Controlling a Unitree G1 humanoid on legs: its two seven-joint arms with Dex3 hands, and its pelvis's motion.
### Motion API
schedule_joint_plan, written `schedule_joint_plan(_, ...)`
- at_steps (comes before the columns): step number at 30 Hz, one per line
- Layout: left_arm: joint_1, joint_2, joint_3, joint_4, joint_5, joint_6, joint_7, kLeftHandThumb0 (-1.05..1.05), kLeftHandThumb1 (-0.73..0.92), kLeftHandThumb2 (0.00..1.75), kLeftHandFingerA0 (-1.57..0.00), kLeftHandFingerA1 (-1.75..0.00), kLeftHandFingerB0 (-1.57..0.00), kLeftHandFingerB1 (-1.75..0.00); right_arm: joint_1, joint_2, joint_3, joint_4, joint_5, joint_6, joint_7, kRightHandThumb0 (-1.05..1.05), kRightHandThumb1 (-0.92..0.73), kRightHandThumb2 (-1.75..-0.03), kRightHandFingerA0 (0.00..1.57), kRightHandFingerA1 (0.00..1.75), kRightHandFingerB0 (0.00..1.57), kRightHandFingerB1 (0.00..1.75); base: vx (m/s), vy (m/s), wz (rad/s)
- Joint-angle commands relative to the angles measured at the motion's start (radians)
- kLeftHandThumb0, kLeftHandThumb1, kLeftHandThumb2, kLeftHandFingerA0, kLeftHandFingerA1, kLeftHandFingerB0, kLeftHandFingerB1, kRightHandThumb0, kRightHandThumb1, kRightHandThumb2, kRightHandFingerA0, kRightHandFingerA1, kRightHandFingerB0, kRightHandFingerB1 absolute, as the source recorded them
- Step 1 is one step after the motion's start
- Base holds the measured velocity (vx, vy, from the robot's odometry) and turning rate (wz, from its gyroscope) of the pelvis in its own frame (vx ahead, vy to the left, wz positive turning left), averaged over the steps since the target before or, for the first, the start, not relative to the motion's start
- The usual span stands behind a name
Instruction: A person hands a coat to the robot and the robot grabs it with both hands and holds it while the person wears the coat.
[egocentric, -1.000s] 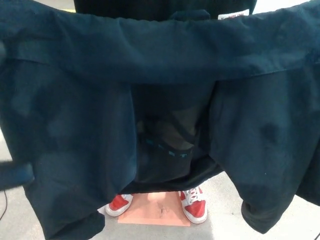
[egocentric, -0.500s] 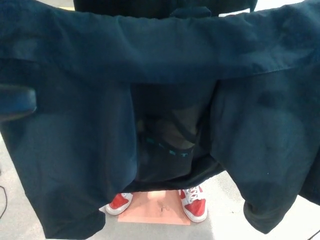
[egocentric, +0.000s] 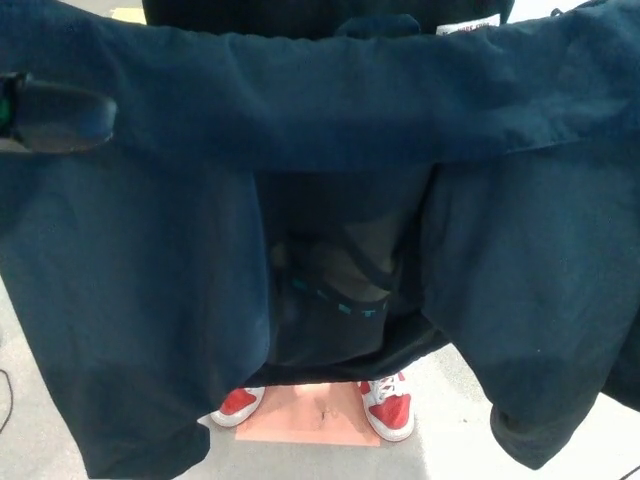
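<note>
At nine o'clock the left hand (egocentric: 55, 115) reaches in; whether its fingers are spread or closed, I cannot tell. The coat (egocentric: 330, 110) hangs across the whole view: soft, limp, best gripped at the shoulders. At six o'clock, beyond, red shoes (egocentric: 390, 408).

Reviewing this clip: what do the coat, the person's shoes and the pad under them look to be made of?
The coat: dark navy woven cloth, matte, likely cotton or a blend; it drapes in soft folds without shine. The shoes: red with white laces and white soles, possibly canvas or leather; too small to tell. The pad: flat, matte salmon-orange sheet, perhaps foam or rubber.
</note>
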Motion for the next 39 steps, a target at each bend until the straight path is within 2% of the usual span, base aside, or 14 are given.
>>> schedule_joint_plan(1,-0.219,0.007,-0.305,0.185,0.111,0.253,-0.543,-0.93,0.60,1.03,-0.04,-0.35,-0.09,-0.20,-0.222,-0.113,0.296,0.168,-0.093,0.181,0.483,-0.87,-0.55,-0.99,0.01,0.29,0.00,0.08,0.00,0.000,0.00)
schedule_joint_plan(11,-0.298,0.027,-0.390,0.196,0.111,0.295,-0.696,-0.95,0.63,1.05,-0.06,-0.32,-0.10,-0.15,-0.364,-0.105,0.459,0.204,-0.198,0.201,0.680,-0.92,-0.56,-1.01,0.06,0.29,0.01,0.07,0.00,0.000,0.00)
schedule_joint_plan(12,-0.313,0.021,-0.406,0.198,0.115,0.299,-0.715,-0.99,0.65,1.05,-0.03,-0.34,-0.14,-0.14,-0.374,-0.090,0.485,0.204,-0.206,0.208,0.696,-0.98,-0.73,-0.63,0.09,0.30,0.00,0.14,0.00,0.000,0.00)
schedule_joint_plan(13,-0.318,0.019,-0.415,0.193,0.119,0.308,-0.729,-0.99,0.65,1.05,-0.03,-0.34,-0.15,-0.14,-0.382,-0.083,0.503,0.203,-0.213,0.207,0.714,-0.90,-0.56,-1.01,0.05,0.32,0.04,0.07,0.00,0.000,0.00)
schedule_joint_plan(14,-0.324,0.017,-0.424,0.190,0.120,0.316,-0.741,-1.00,0.66,1.06,-0.03,-0.33,-0.14,-0.12,-0.394,-0.079,0.522,0.201,-0.223,0.212,0.738,-0.98,-0.75,-0.63,0.06,0.28,0.00,0.09,0.00,0.000,0.00)
schedule_joint_plan(16,-0.339,0.012,-0.438,0.184,0.119,0.332,-0.765,-0.96,0.63,1.05,-0.07,-0.34,-0.10,-0.14,-0.429,-0.064,0.565,0.195,-0.246,0.244,0.800,-0.96,-0.59,-1.01,0.07,0.17,0.00,0.01,0.00,0.000,0.00)
schedule_joint_plan(22,-0.413,-0.025,-0.486,0.198,0.117,0.370,-0.833,-0.96,0.62,1.03,-0.07,-0.34,-0.10,-0.12,-0.538,0.011,0.691,0.218,-0.280,0.334,0.952,-0.95,-0.57,-1.01,0.09,0.21,0.00,0.00,0.00,0.000,0.00)
schedule_joint_plan(23,-0.424,-0.030,-0.494,0.201,0.124,0.375,-0.843,-0.99,0.78,0.66,-0.09,-0.29,0.00,-0.23,-0.549,0.020,0.709,0.216,-0.303,0.333,0.962,-1.04,-0.57,-0.78,0.09,0.25,0.00,0.01,0.00,0.000,0.00)
schedule_joint_plan(24,-0.437,-0.037,-0.503,0.205,0.137,0.380,-0.848,-1.00,0.60,0.88,-0.09,-0.32,0.00,-0.14,-0.564,0.030,0.734,0.216,-0.341,0.328,0.984,-1.04,-0.74,-0.63,0.07,0.29,0.00,0.00,0.00,0.000,0.00)
schedule_joint_plan(26,-0.456,-0.048,-0.513,0.215,0.154,0.383,-0.850,-1.01,0.73,0.66,-0.08,-0.28,-0.03,-0.23,-0.589,0.045,0.773,0.219,-0.406,0.309,1.022,-1.05,-0.76,-0.63,0.07,0.29,0.00,0.00,0.00,0.000,0.00)
schedule_joint_plan(33,-0.500,-0.052,-0.541,0.292,0.253,0.361,-0.850,-1.01,0.59,0.84,-0.10,-0.32,0.00,-0.14,-0.603,0.049,0.825,0.259,-0.536,0.296,1.042,-1.05,-0.56,-0.86,0.09,0.43,0.00,0.04,0.00,0.000,0.00)
schedule_joint_plan(36,-0.510,-0.052,-0.551,0.323,0.294,0.326,-0.838,-0.93,0.57,1.02,-0.07,-0.40,-0.05,-0.11,-0.593,0.038,0.829,0.271,-0.591,0.296,1.017,-0.93,-0.50,-0.95,0.22,0.51,0.00,0.01,0.00,0.000,0.00)
schedule_joint_plan(38,-0.513,-0.054,-0.555,0.332,0.304,0.317,-0.837,-0.93,0.56,1.01,-0.09,-0.42,0.00,-0.11,-0.591,0.035,0.835,0.278,-0.607,0.285,1.010,-1.01,-0.68,-0.64,0.36,0.43,0.00,0.08,0.00,0.000,0.00)
schedule_joint_plan(39,-0.514,-0.058,-0.561,0.341,0.315,0.306,-0.837,-1.02,0.72,0.65,-0.31,-0.36,0.00,-0.21,-0.575,0.027,0.836,0.294,-0.631,0.269,0.975,-0.91,-0.47,-0.94,0.56,0.58,0.00,0.00,0.00,0.000,0.00)
